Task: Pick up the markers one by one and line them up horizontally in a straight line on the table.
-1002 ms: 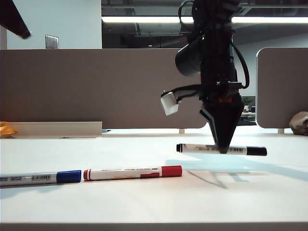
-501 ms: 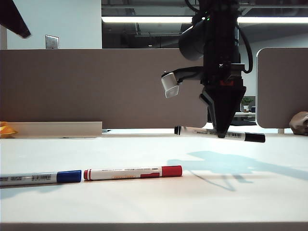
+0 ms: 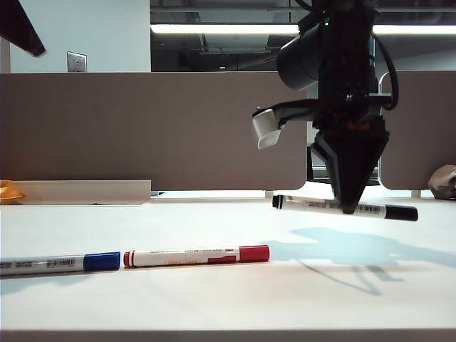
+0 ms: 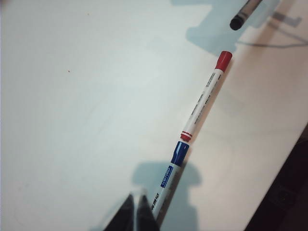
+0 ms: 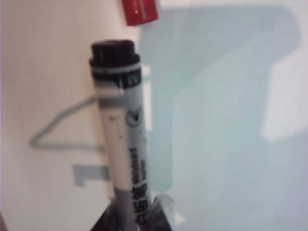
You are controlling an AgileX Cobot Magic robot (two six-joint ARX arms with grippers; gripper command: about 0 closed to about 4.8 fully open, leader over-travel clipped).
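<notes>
In the exterior view my right gripper (image 3: 349, 207) points down and is shut on the barrel of the black marker (image 3: 345, 207), holding it roughly level above the table (image 3: 214, 303) at the right. The wrist view shows the same black marker (image 5: 122, 134) between the right gripper (image 5: 137, 217) fingers. The blue marker (image 3: 60, 263) and red marker (image 3: 196, 255) lie end to end near the front left. My left gripper (image 4: 136, 212) hovers shut and empty beside the blue marker (image 4: 168, 185), with the red marker (image 4: 204, 98) beyond it.
Grey-brown divider panels (image 3: 142, 128) stand behind the table. A yellow object (image 3: 8, 191) sits at the far left and a beige lump (image 3: 443, 182) at the far right. The table's front edge (image 4: 284, 192) runs close to the lying markers.
My right gripper has risen and shifted to the right with the black marker in it. The blue and red markers have not moved.
</notes>
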